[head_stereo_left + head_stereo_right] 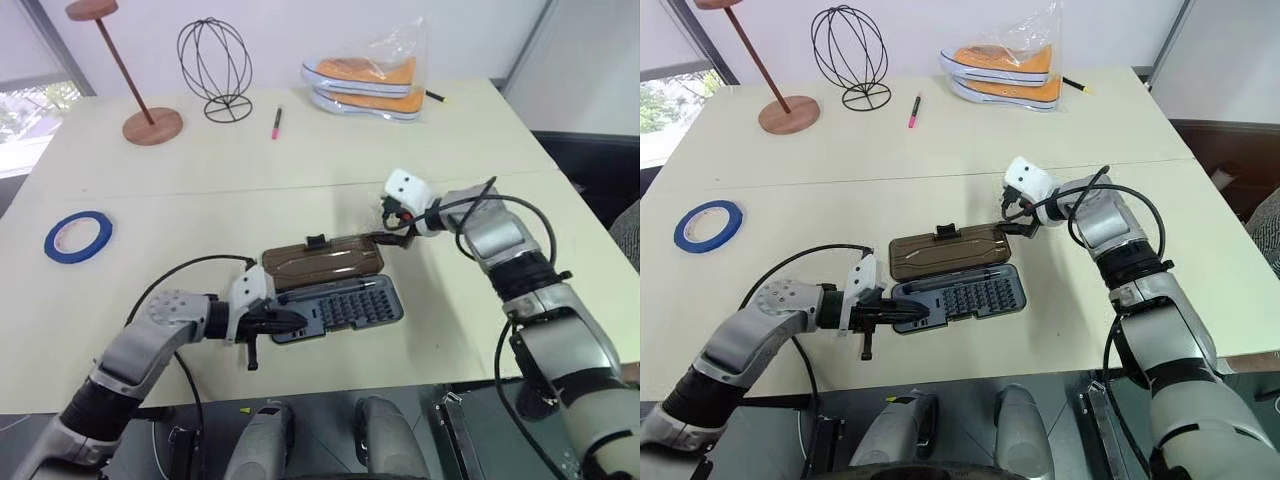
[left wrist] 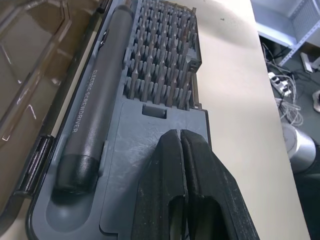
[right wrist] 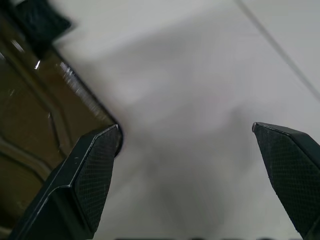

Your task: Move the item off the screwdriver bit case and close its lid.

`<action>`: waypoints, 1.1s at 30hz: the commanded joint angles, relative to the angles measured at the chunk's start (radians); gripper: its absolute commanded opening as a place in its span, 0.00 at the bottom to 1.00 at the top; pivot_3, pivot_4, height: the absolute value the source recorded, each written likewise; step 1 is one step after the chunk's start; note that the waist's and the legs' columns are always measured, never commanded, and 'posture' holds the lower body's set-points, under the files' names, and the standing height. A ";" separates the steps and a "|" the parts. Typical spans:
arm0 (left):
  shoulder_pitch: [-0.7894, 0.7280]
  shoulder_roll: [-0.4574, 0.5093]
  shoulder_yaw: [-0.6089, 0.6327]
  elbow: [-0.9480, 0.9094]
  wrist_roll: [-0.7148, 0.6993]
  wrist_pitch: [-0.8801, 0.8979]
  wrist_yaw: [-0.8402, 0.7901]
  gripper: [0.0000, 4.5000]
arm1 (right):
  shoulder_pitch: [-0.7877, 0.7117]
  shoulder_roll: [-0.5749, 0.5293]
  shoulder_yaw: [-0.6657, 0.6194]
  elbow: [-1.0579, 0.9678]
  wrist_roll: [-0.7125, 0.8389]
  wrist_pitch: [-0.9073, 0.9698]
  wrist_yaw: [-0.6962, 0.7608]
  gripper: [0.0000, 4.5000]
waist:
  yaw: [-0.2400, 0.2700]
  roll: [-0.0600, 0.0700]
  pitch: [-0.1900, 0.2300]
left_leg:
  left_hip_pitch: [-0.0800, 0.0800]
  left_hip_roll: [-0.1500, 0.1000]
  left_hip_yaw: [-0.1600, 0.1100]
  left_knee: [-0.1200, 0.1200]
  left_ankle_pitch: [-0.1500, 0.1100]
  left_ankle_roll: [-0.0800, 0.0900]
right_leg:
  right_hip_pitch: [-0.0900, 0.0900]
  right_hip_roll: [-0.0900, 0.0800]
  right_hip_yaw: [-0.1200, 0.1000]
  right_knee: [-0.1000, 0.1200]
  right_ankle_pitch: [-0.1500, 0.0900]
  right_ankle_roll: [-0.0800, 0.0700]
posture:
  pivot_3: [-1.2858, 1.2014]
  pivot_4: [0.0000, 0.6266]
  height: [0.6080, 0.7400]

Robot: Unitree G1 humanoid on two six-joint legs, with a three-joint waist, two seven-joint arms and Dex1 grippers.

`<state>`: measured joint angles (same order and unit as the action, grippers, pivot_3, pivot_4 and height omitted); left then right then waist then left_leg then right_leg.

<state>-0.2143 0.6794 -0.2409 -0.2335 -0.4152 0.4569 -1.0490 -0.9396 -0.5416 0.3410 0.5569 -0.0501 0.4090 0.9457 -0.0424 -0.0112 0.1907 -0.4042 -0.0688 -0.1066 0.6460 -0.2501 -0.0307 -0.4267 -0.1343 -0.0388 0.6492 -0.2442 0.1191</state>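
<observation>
- Screwdriver bit case (image 1: 338, 308) lies open near the front edge of the table (image 1: 300, 150), its grey base nearest the robot, with rows of bits and a grey electric screwdriver (image 2: 92, 112) inside.
- Left gripper (image 1: 290, 321) has its fingers pressed together, holding nothing; the tips rest on or just over the left end of the base. I judge it is there to steady the case.
- Lid (image 1: 322, 258), smoky brown, is folded flat on the table behind the base, with its black latch (image 1: 316, 241) on the far edge.
- Right gripper (image 1: 393, 236) is wide open and empty; one finger (image 3: 92, 165) is just at the right corner of the lid.
- Blue tape roll (image 1: 78, 236) lies far to the left on the table, well apart from the case, so the first step seems done.
- Step in hand is closing the lid. Next move, I think, must get a finger under this corner and swing the lid over toward the robot.
</observation>
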 commanded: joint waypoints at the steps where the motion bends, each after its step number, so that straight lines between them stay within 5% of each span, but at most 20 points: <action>1: 0.034 0.011 -0.005 0.061 0.053 -0.031 0.000 0.02 | -0.039 0.009 -0.002 -0.010 -0.007 -0.023 0.052 1.00 | 0.000 0.000 0.000 | 0.000 0.000 0.000 0.000 0.000 0.000 | 0.000 0.000 0.000 0.000 0.000 0.000 | 0.52 0.24 1.00; 18: 0.058 0.019 0.011 -0.004 0.044 -0.019 0.045 0.02 | -0.109 0.112 -0.012 0.162 -0.029 -0.055 0.091 1.00 | 0.000 0.001 0.000 | 0.002 0.000 0.000 0.000 0.000 0.000 | 0.001 0.000 0.000 0.000 0.000 0.000 | 0.52 0.24 1.00; 21: 0.064 0.023 0.019 -0.019 0.041 -0.008 0.050 0.00 | -0.124 0.121 -0.018 0.214 -0.032 -0.070 0.083 0.81 | -0.001 0.001 0.000 | 0.002 0.000 0.000 0.000 0.000 0.000 | 0.001 0.000 0.000 0.000 0.000 0.000 | 0.52 0.24 1.00; 27: 0.064 0.022 0.025 -0.042 0.039 0.012 0.066 0.00 | -0.123 0.117 -0.014 0.268 -0.052 -0.091 0.092 0.12 | -0.001 0.000 -0.001 | 0.004 0.000 0.000 0.000 0.000 0.000 | 0.004 0.000 0.000 0.001 0.001 -0.001 | 0.52 0.24 1.00; 30: 0.063 0.019 0.027 -0.052 0.039 0.023 0.073 0.00 | -0.110 0.117 -0.013 0.261 -0.062 -0.094 0.107 0.00 | -0.007 0.000 -0.001 | 0.017 0.002 0.000 -0.002 0.000 0.000 | 0.016 0.002 0.000 -0.001 0.000 -0.001 | 0.52 0.24 1.00; 33: 0.060 0.014 0.030 -0.061 0.042 0.035 0.079 0.00 | -0.091 0.120 -0.009 0.237 -0.069 -0.087 0.118 0.00 | -0.012 0.000 -0.001 | 0.018 0.007 0.001 -0.003 0.000 0.000 | 0.016 0.006 0.000 -0.001 0.001 -0.002 | 0.52 0.24 1.00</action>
<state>-0.1506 0.6897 -0.2197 -0.2744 -0.3774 0.4918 -0.9756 -1.0348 -0.4295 0.3387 0.8139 -0.1115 0.3190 1.0822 -0.0540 -0.0107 0.1901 -0.3865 -0.0610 -0.1058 0.6432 -0.2504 -0.0308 -0.4113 -0.1270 -0.0384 0.6483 -0.2434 0.1166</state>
